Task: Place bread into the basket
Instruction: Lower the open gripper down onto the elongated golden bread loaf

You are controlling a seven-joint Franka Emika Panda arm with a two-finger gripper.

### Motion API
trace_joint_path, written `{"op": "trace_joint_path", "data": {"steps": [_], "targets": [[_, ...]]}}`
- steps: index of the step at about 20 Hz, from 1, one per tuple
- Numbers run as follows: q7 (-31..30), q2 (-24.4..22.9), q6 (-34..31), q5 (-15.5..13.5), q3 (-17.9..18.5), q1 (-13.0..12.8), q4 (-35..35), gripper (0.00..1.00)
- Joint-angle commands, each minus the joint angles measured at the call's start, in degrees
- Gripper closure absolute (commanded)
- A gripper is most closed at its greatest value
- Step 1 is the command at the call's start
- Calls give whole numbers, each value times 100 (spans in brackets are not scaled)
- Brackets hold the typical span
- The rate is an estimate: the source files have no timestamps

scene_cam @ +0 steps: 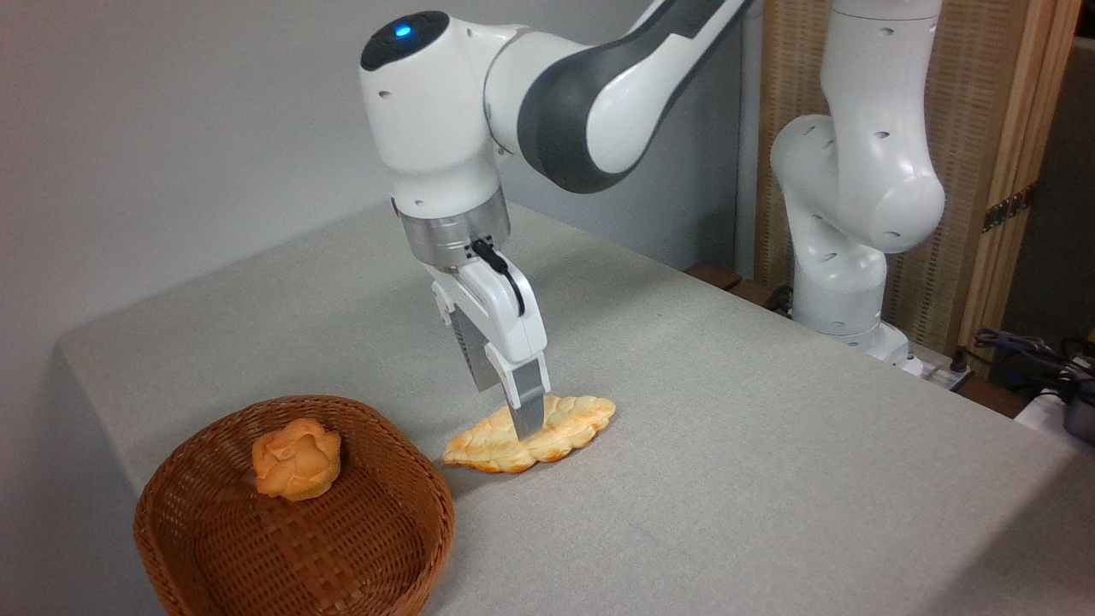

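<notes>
Bread (560, 428) lies flat on the bench (770, 445), just right of the basket (214, 547). The hand (513, 415), fingers spread, straddles the loaf's middle without gripping. The loaf looks light, thin and likely springy; pinching its narrow width at mid-length should keep it balanced.

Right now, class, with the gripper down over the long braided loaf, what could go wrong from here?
1. The flat pale golden braided loaf lies low on the grey table; the gripper could slip off its thin edges.
2. The round woven wicker basket already holds a small orange-brown bun; the longer loaf may land on it or overhang the rim.
</notes>
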Motion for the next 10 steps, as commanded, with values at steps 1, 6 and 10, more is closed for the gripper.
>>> {"op": "trace_joint_path", "data": {"steps": [1, 6, 10], "targets": [[149, 144, 347, 69, 92, -13, -72, 0], [149, 293, 347, 69, 83, -74, -81, 0], [149, 372, 347, 61, 65, -92, -72, 0]]}}
